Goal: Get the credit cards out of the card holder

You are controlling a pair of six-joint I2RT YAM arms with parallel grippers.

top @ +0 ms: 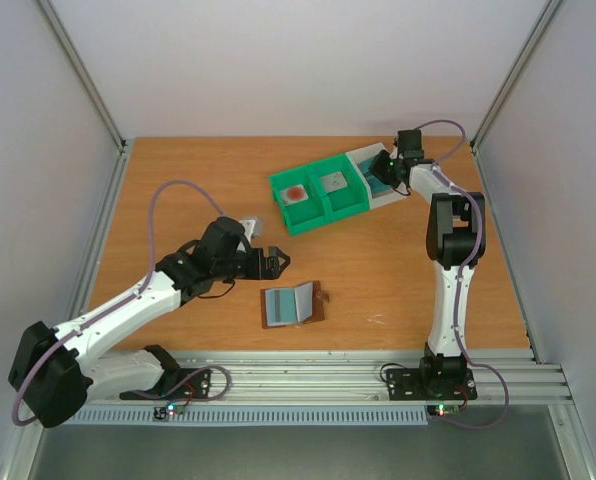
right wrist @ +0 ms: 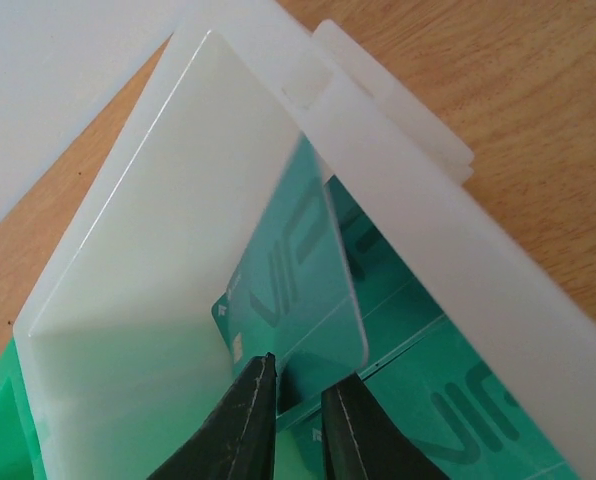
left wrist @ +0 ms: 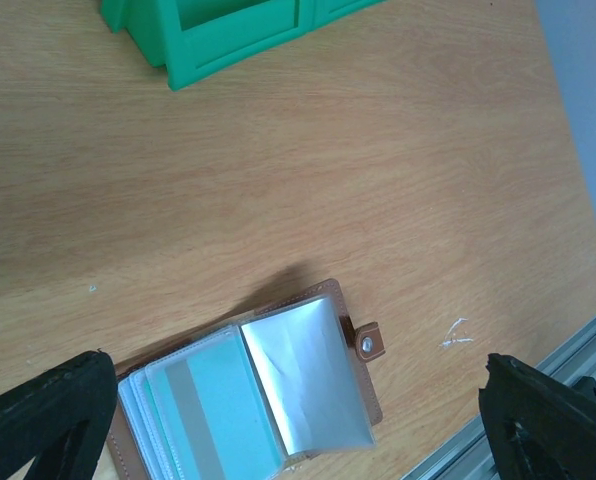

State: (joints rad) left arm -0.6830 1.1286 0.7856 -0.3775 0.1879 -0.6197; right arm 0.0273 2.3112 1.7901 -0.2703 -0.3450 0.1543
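Overhead, the left gripper [top: 276, 266] hangs with its jaws spread just beside the open card holder [top: 293, 304], which lies flat on the bench [top: 178, 170] a little beyond its tips. The right gripper [top: 382, 172] is well apart, down in the white bin [top: 356, 158] next to the green bin [top: 318, 218], so the left arm looks the nearer. From the left wrist, the holder sits below and between the wide-set fingers [left wrist: 48, 415], closer to the left one. Its long axis runs across the gap, and a sleeved card [left wrist: 223, 400] shows teal. From the right wrist, the jaws are letting go of a tilted card [right wrist: 308, 270] inside the bin, with flat cards [right wrist: 448, 400] beneath.
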